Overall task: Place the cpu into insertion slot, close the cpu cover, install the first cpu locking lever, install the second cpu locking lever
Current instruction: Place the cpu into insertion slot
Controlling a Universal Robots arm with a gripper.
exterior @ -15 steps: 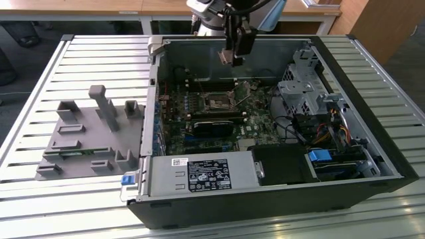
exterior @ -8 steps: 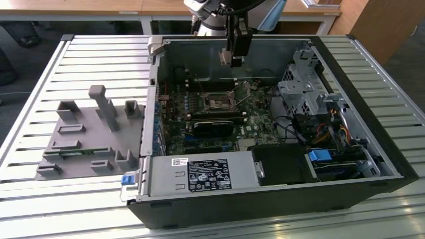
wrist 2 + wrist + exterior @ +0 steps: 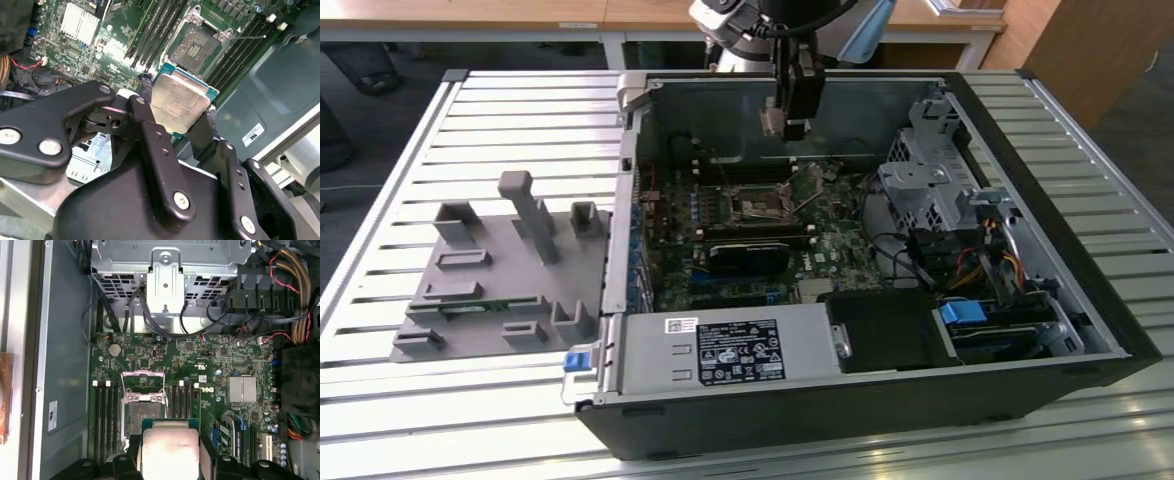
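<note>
The gripper point(image 3: 177, 112), clenched on the cpu point(image 3: 180, 102), holds the chip by two opposite edges, silver-grey top facing the wrist cameras, above the insertion slot point(image 3: 196, 46) of an opened desktop computer. In the exterior view the gripper point(image 3: 790, 120) hangs inside the computer case point(image 3: 1067, 330), high over the slot point(image 3: 758, 205). In the first wrist view the cpu point(image 3: 169, 450) overlaps one edge of the slot point(image 3: 141, 412) but is clearly not seated in it, and the dark socket bed lies bare inside its silver rim.

On the side of the slot away from the chip, the cpu cover point(image 3: 144, 380) appears to be swung up and open. A thin wire lever point(image 3: 250, 36) beside the slot looks unlatched. Long black memory slots point(image 3: 105, 410) flank the slot on the green circuit board point(image 3: 210, 365).

The work appears to be at its first step, placing the chip, with the cover and both locking levers not yet dealt with. That step calls for centring the chip over the slot, squaring its edges to the rim, and keeping it level so it drops flat inside the frame. In the second wrist view the chip sits at an angle to the socket, so some alignment seems to be needed.
</note>
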